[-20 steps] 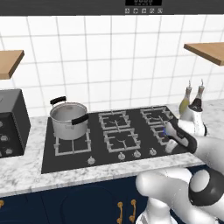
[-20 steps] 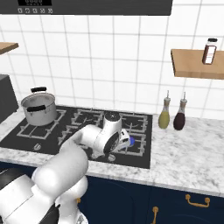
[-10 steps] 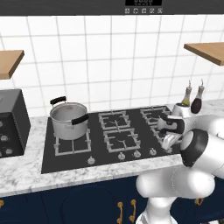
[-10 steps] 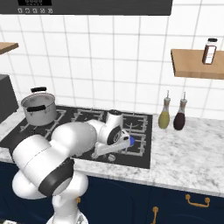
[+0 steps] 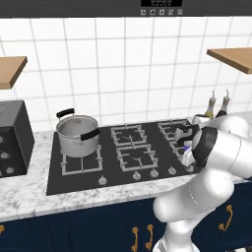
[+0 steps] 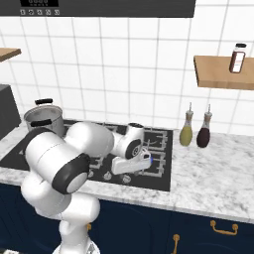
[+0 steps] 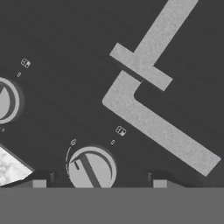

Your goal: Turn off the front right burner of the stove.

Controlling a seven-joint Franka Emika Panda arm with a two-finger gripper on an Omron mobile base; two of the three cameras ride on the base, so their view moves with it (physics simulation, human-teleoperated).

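Note:
The stove (image 5: 74,178) is a black glass cooktop (image 6: 155,180) with grey grates and silver knobs along its front. A blue flame shows at the front right burner (image 5: 185,146), partly behind my arm, and also beside my hand (image 6: 148,159). My gripper (image 6: 130,171) hangs low over the front right knobs. In the hand view my gripper (image 7: 99,183) is open, and a silver knob (image 7: 91,169) with a slot across its face lies between the fingertips (image 7: 39,183), untouched. Another knob (image 7: 6,101) sits at the left, and a corner of the grate (image 7: 148,114) lies beyond.
A steel pot (image 5: 77,131) stands on the back left grate. A dark toaster oven (image 5: 12,138) is at the far left. Two bottles (image 6: 196,130) stand on the marble counter (image 6: 213,178) right of the stove. Wooden shelves hang on both sides.
My hand has stayed low over the stove's front right while the elbow and upper links have swung round and up. The blue flame still burns.

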